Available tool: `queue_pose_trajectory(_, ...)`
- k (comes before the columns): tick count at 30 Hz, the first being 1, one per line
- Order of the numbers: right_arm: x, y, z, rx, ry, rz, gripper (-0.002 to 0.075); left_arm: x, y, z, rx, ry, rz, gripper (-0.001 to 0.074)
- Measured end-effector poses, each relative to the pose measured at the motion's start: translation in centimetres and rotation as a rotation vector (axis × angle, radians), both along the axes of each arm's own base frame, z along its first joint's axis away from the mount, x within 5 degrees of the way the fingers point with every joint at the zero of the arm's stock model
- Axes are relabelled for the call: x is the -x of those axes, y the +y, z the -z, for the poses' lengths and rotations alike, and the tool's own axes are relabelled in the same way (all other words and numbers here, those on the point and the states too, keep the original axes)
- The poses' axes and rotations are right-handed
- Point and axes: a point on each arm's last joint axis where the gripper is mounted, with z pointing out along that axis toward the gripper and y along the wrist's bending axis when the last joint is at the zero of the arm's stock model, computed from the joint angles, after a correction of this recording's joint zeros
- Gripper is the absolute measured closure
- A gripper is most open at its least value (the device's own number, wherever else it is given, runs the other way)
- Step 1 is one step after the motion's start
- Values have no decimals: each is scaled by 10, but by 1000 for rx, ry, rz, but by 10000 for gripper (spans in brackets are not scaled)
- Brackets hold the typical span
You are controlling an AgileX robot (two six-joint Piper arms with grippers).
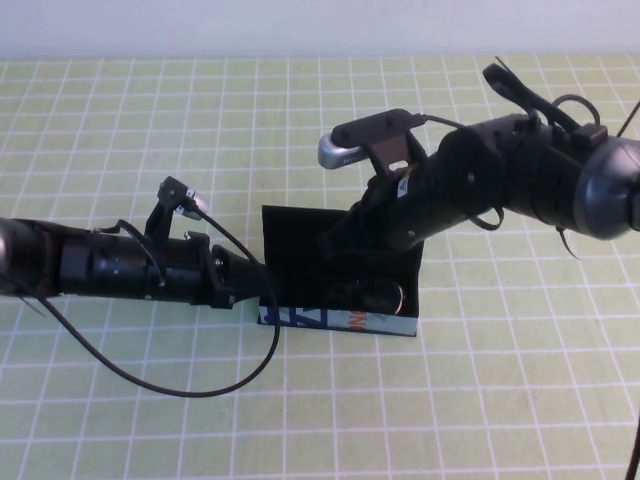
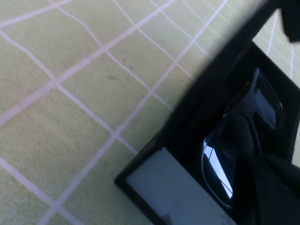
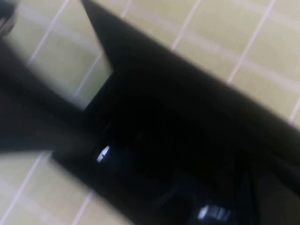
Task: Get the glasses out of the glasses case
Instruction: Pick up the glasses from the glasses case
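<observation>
You're at the reach-in step: the right gripper (image 1: pixel 345 235) is down over the open black glasses case (image 1: pixel 300 235), while the left gripper (image 1: pixel 250 285) sits against the case's left edge, probably bracing it, its claw shut, and honestly I can't tell how the right claw is set. The dark glossy-lensed glasses (image 2: pixel 234 154) are lying inside, so next you'd need a clean pinch on the frame and a straight lift.

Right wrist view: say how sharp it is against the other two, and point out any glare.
Right wrist view: smeared, the glasses case a dark mass with two small glints. Left wrist view: sharper, window-like reflections on the glasses. High view: evenly lit; left gripper and right gripper at the case.
</observation>
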Motion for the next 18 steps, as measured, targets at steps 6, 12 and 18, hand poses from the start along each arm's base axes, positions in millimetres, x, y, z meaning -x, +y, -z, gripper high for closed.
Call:
queue_pose_trajectory(6, -30, 5, 7, 6, 15, 23, 742, 0, 0, 0, -1, 2, 0, 739)
queue_pose_trajectory(12, -49, 10, 29, 43, 89, 26, 742, 0, 0, 0, 0, 4, 0, 739)
queue_pose_trajectory(18, -53, 10, 34, 68, 120, 14, 742, 0, 0, 1, 1, 5, 1, 739)
